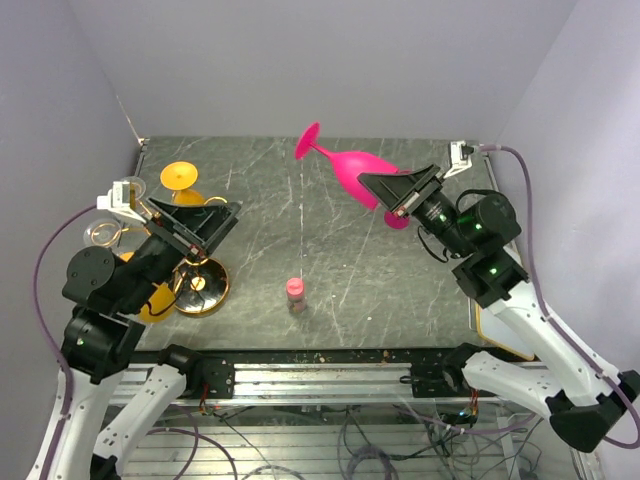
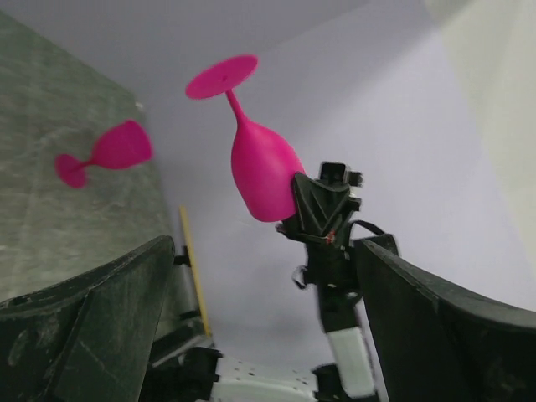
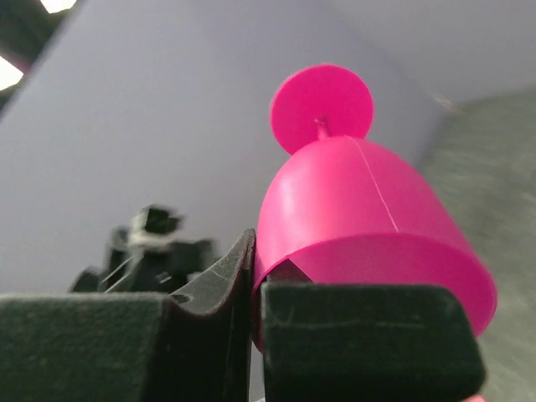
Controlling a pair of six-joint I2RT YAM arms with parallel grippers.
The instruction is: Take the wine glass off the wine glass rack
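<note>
Top external view gives us the whole layout, so we take the wine glass rack (image 1: 203,288) as our landmark. It stands at the left side of the table (image 1: 300,200), its round gold base showing and its post largely hidden behind the left arm.

The pink wine glass (image 1: 350,165) is well off to the right of the rack, clear of its arms and lifted above the table. It lies nearly on its side, its foot pointing back toward the rack's side of the scene.

The right gripper (image 1: 373,190) is clenched on it. In the right wrist view the two pads pinch the bowl wall at the rim, one inside and one outside. We judge that grip was chosen because the rim is the thin edge the jaws can close on, while the stem and foot are left free.

The left gripper (image 1: 215,225) hovers right over the rack with its fingers spread wide and nothing between them. We read this as a bracing hand now let go.

An orange glass (image 1: 180,177) shows just beyond the rack, and a clear glass (image 1: 105,232) to its left. A small pink-topped object (image 1: 295,290) sits on the table to the rack's right.

We judge the removal itself done. What remains is to set the glass down gently, since a rim pinch could slip.
</note>
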